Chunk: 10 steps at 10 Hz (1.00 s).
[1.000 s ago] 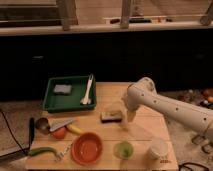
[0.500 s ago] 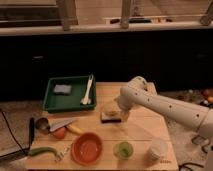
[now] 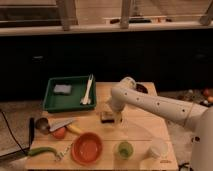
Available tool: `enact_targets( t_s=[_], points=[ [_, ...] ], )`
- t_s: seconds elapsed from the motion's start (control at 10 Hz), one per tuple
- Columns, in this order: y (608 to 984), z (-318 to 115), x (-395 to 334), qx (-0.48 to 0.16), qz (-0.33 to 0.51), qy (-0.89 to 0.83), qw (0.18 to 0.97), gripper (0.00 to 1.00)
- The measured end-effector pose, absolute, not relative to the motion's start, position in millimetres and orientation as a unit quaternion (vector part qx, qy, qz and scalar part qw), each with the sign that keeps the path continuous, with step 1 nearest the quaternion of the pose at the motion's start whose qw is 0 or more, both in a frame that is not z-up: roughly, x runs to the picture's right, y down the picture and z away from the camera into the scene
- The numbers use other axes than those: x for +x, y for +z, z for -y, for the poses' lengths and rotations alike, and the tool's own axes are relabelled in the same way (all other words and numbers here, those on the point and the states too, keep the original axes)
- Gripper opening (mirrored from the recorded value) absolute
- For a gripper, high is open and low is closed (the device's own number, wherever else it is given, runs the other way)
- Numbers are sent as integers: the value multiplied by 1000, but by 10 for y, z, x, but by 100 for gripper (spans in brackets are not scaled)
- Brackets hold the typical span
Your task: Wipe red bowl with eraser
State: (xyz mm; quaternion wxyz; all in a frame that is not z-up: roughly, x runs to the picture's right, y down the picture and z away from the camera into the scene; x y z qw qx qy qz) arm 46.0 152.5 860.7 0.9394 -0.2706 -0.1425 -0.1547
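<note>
The red bowl is a wide orange-red dish near the table's front edge, left of centre. The eraser, a small block with a tan top and dark base, lies in the middle of the wooden table, above and to the right of the bowl. My gripper reaches in from the right on the white arm and is at the eraser's right side, partly covering it. Whether it touches the eraser I cannot tell.
A green tray at the back left holds a flat grey pad and a white utensil. A small green cup and a white cup stand right of the bowl. A knife, a tomato and a green pepper lie to its left. A dark brown bowl sits at the back.
My arm has swung left, bringing the gripper from right of the eraser to its right side. The eraser and bowl have not moved.
</note>
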Motion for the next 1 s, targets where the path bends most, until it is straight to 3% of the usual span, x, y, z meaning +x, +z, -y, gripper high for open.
enact_targets(
  t_s=[0.4,0.5,1.0],
  points=[
    [8908,-1689,484,-302,141,-137,933,79],
    [8954,-1711,518,-308,137,-131,932,74],
    [8968,-1705,654,-312,131,-114,934,26]
  ],
)
